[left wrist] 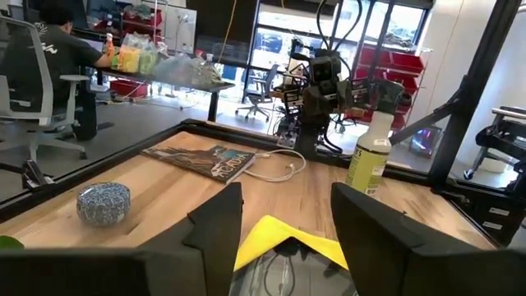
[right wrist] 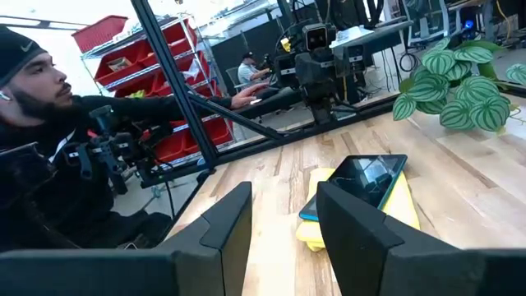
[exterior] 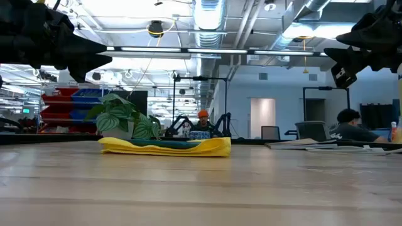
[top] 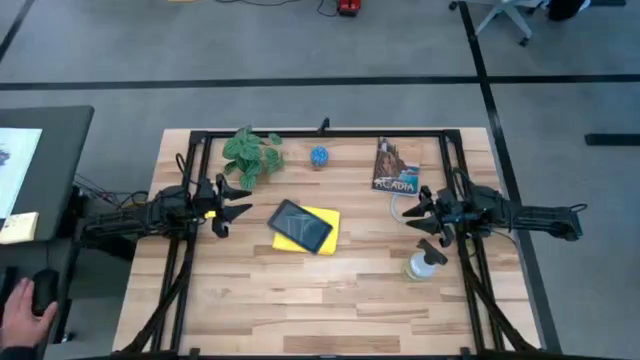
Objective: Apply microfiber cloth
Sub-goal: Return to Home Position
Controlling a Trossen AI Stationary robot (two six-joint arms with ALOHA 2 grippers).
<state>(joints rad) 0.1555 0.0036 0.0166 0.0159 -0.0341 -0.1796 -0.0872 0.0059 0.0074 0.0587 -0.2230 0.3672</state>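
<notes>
The bright yellow microfiber cloth (top: 316,231) lies flat near the table's middle, and the dark tablet (top: 299,226) lies on top of it, covering much of it. The low view shows the cloth (exterior: 166,145) as a low yellow band. My left gripper (top: 224,207) hovers open above the table, left of the cloth, fingers pointing toward it. My right gripper (top: 428,216) hovers open to the right of the cloth, pointing toward it. In the wrist views the cloth (left wrist: 288,233) and the cloth (right wrist: 394,205) lie ahead of the open fingers.
A leafy plant (top: 250,155), a small blue ball (top: 319,156) and a book (top: 397,165) with a white cable (top: 400,207) sit along the far side. A clear spray bottle (top: 423,264) stands near my right gripper. A black frame (top: 320,135) rings the table. People sit beyond it.
</notes>
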